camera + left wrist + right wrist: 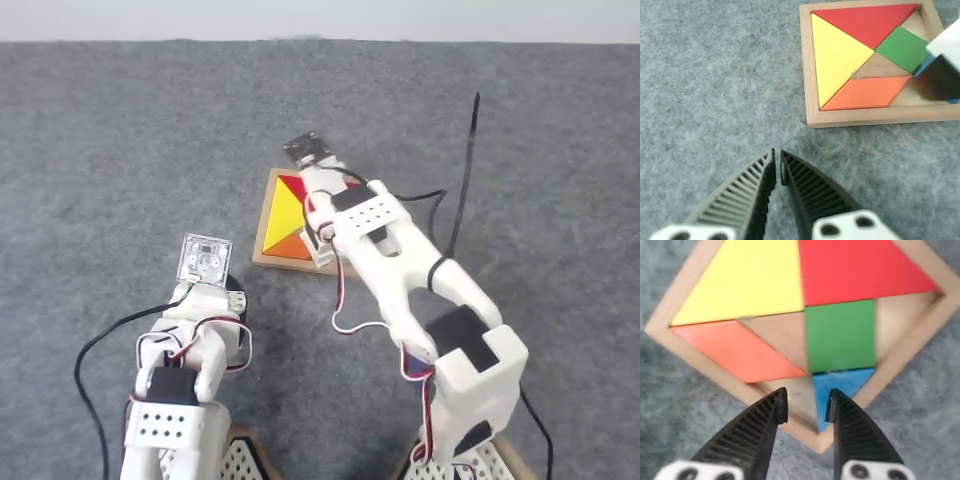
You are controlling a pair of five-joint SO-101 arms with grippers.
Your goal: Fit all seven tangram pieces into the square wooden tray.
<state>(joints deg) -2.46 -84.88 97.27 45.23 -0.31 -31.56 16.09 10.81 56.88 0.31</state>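
Blue triangle [842, 384] looks light, stiff and slick, lying in the tray [900, 347] at the tips of the right end effector [806, 404], fingers [765, 425] apart, so it is best pinched across its straight edges.

Wooden tray [262, 218] mostly hidden under the right arm [385, 250] from above, one tray side cut off at the left wrist view's edge, blurred right gripper [939, 75] covering its corner there, blue triangle [840, 382] partly behind a finger [855, 430].

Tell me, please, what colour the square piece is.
The square piece is green, clearest in the right wrist view.
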